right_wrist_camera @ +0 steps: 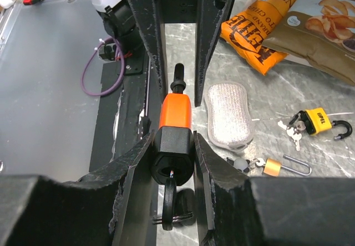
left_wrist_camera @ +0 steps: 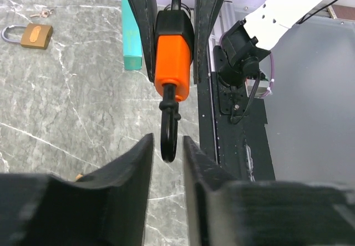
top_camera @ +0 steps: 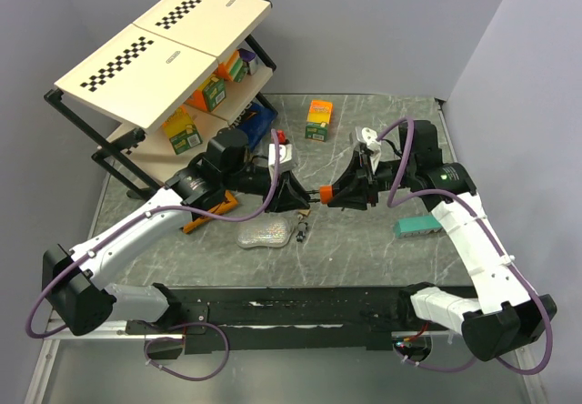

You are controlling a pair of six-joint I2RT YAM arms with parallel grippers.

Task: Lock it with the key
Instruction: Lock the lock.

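The right gripper is clamped on the orange padlock, held above the table between the arms with the key in its black end. The left gripper has its jaws apart either side of the shackle, not touching it. If they close off-centre or push crooked, the shackle may miss its hole or the padlock twist loose.

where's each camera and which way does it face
top external: above, behind the bases, facing down at the table; both arms show
left wrist: on the left arm, facing along its jaws at the orange padlock
right wrist: on the right arm, facing along its jaws, shut on that padlock
shared: both wrist views show the padlock and the opposite jaws
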